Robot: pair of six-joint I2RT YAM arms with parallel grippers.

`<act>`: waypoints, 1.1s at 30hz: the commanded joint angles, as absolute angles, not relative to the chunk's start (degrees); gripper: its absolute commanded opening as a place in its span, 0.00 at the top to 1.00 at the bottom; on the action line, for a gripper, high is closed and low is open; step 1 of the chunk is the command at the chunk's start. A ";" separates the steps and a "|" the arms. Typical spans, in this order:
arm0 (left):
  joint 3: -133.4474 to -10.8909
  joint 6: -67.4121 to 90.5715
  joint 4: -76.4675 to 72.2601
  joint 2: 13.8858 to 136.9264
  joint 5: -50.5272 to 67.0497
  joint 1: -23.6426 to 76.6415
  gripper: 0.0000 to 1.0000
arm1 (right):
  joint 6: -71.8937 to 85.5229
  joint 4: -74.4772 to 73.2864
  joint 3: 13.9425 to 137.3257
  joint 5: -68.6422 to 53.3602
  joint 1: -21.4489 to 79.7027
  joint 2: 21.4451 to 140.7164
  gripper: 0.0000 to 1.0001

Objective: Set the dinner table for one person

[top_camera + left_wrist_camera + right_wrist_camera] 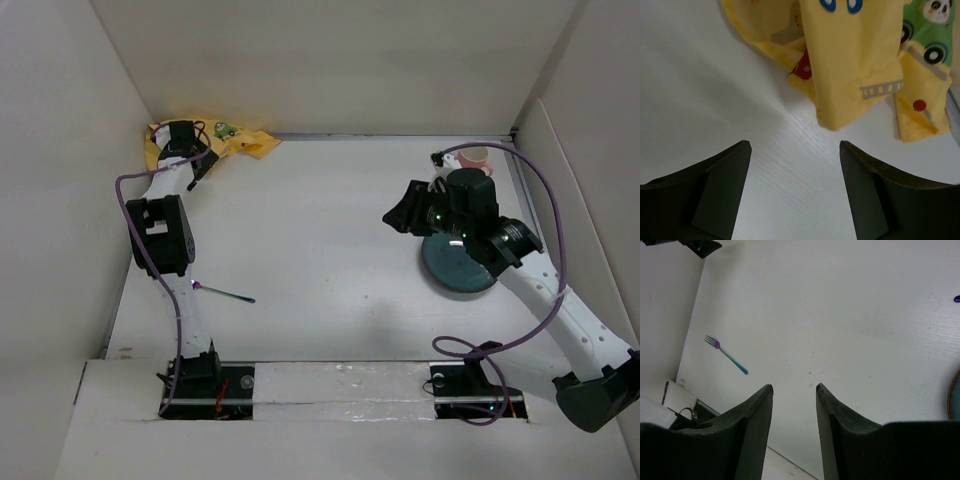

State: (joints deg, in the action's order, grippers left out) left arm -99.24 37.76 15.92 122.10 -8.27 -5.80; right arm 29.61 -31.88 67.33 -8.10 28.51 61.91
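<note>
The dinner table (330, 220) is a large white tabletop walled by pale panels. A crumpled yellow cloth mat (240, 140) printed with cars lies in its far left corner. My left gripper (183, 138) hovers there, open, and in the left wrist view the gripper (795, 145) holds nothing, with the mat (855, 60) just beyond its fingertips. A teal plate (458, 265) lies on the right. Above its far edge is my right gripper (398, 216), open and empty (794, 386). A fork (225, 293) with a teal handle lies at the near left and also shows in the right wrist view (726, 354).
A pink cup (475, 158) stands in the far right corner, behind the right arm. The plate's rim (956, 400) shows at the right edge of the right wrist view. Purple cables loop beside both arms. Wall panels close in the table's left, far and right sides.
</note>
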 commanded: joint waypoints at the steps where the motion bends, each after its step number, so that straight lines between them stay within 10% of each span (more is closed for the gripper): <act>1: -105.37 40.08 9.41 124.53 -6.41 -6.24 0.31 | 30.66 -29.97 67.15 -11.51 28.21 62.58 0.54; 9: -121.64 40.43 11.51 137.28 -3.08 -6.77 0.37 | 33.75 -29.27 65.92 -10.37 30.67 63.89 0.54; 13: -121.73 41.13 12.13 137.99 -1.41 -6.77 0.89 | 34.36 -29.36 67.76 -9.05 31.73 65.47 0.54; 15: -121.12 40.52 12.30 136.33 -0.79 -6.77 1.00 | 34.45 -28.31 68.20 -9.05 32.34 66.00 0.55; 28: -106.55 30.06 16.52 108.13 11.15 2.99 1.00 | 32.87 -21.97 70.49 -7.57 33.93 71.72 0.55; 33: -91.61 27.69 18.54 92.57 12.40 2.99 1.00 | 33.75 -21.10 70.93 -3.87 33.40 74.17 1.00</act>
